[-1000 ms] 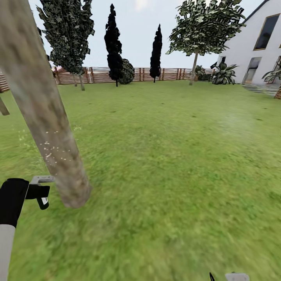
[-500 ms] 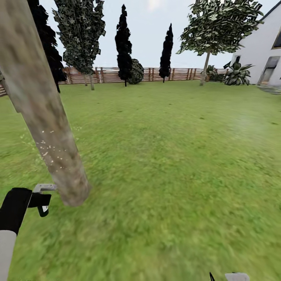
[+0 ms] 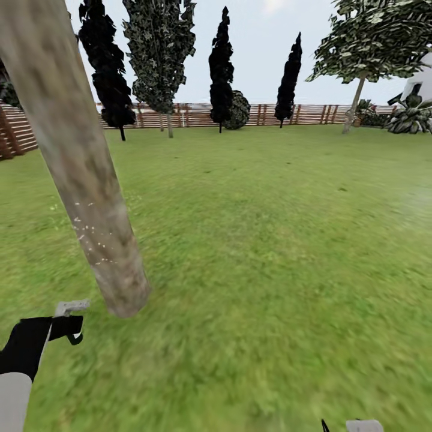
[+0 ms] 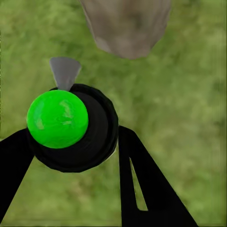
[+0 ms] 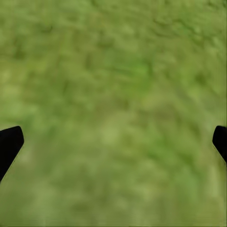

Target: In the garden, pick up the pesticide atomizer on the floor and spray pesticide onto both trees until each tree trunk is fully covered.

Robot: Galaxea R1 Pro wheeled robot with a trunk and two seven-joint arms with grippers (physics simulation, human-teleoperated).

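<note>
The pesticide atomizer [image 4: 71,125] is clamped in the left gripper [image 3: 66,324], with its nozzle pointed at the near tree trunk [image 3: 90,198] just ahead. The trunk base is seen close beyond the nozzle. The right gripper [image 5: 113,142] is held wide apart over grass [image 5: 113,71].

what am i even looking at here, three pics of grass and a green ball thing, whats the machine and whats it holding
This is a simulated two-armed robot on a garden lawn. The wide picture comes from a camera on its head: its left gripper sits low beside a thick tree trunk speckled with pale dots. The other two pictures come from cameras on each wrist. In the left wrist view, the black fingers clamp a small dark spray bottle, the pesticide atomizer, whose top carries the green ball. In the right wrist view, the right gripper is open over bare grass, holding nothing.
</note>
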